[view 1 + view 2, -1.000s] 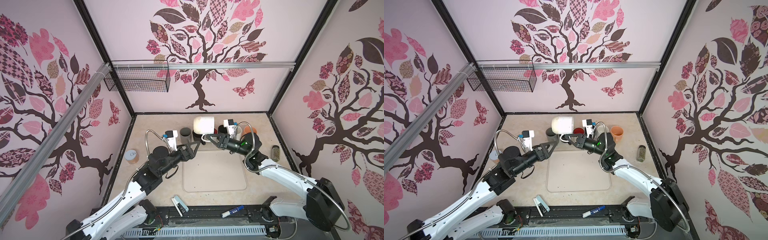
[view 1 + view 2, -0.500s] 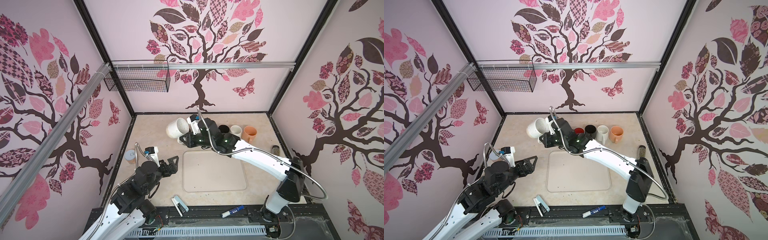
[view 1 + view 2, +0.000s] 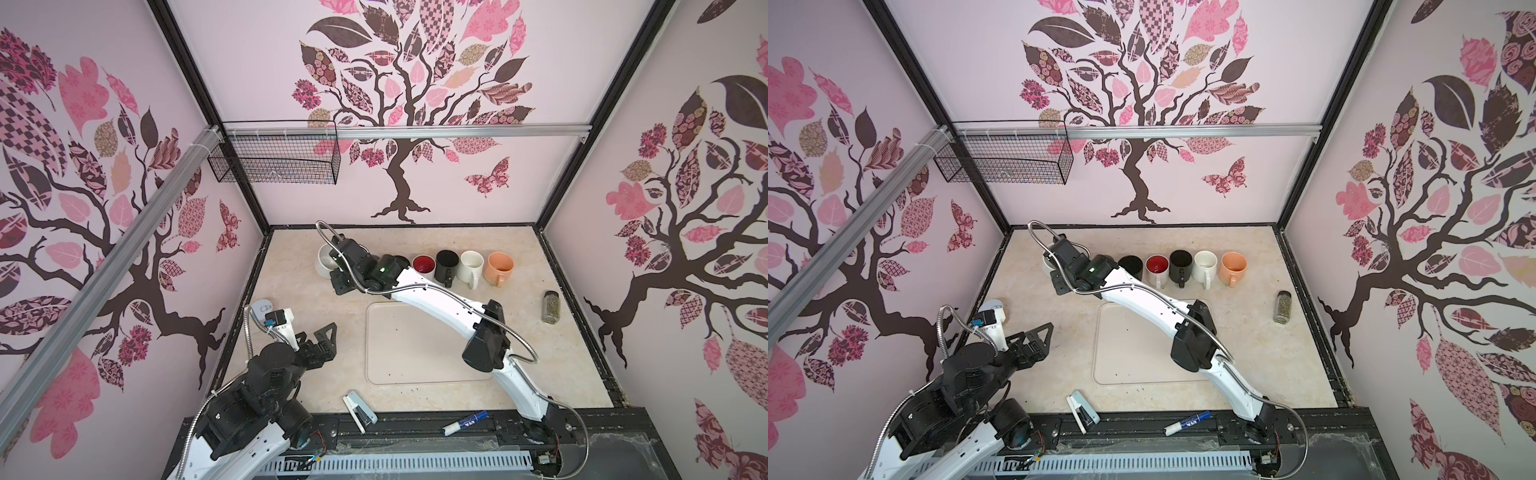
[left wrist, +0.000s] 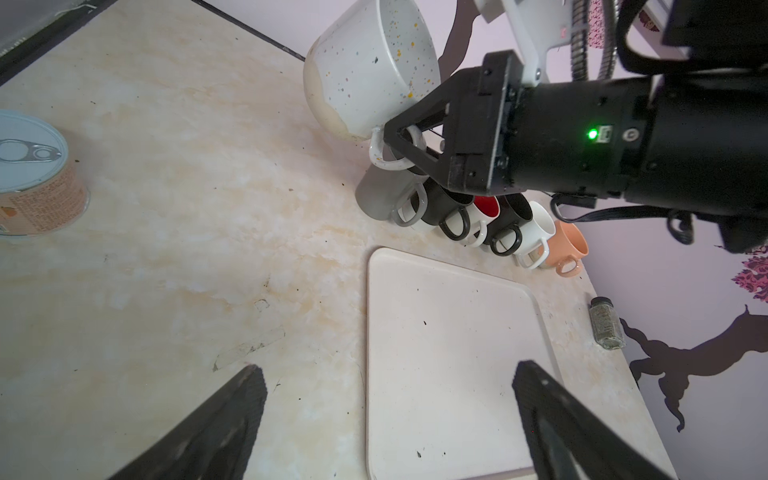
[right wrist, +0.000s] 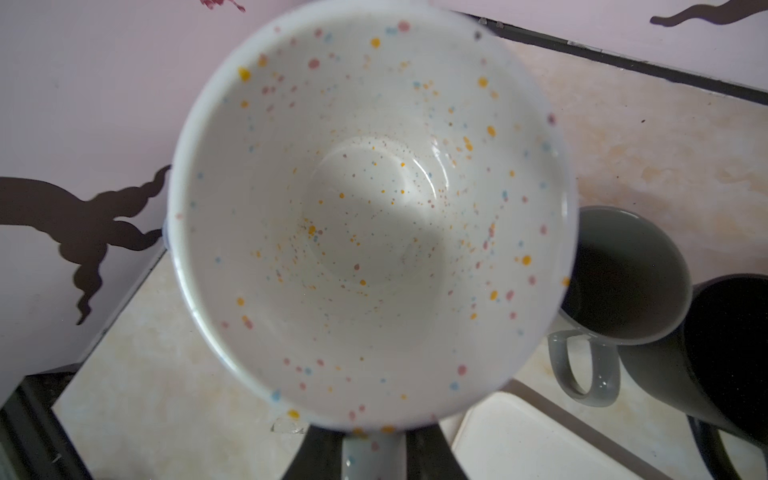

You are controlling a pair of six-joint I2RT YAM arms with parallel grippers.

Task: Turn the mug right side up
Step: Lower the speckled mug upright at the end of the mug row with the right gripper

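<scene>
Right hand, clenched on the handle alone, holds the speckled mug tilted near the far edge of the surface; it may pivot into the adjacent grey mug.

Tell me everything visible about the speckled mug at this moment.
The speckled mug is wide and looks like glossy white ceramic, flecked yellow, pink and blue inside and out, with a bare beige base. It is empty. The right gripper is shut on its handle and holds it tilted, mouth mostly upward. It is at the left end of the mug row, next to the grey mug. Its base is held clear of the table.
</scene>
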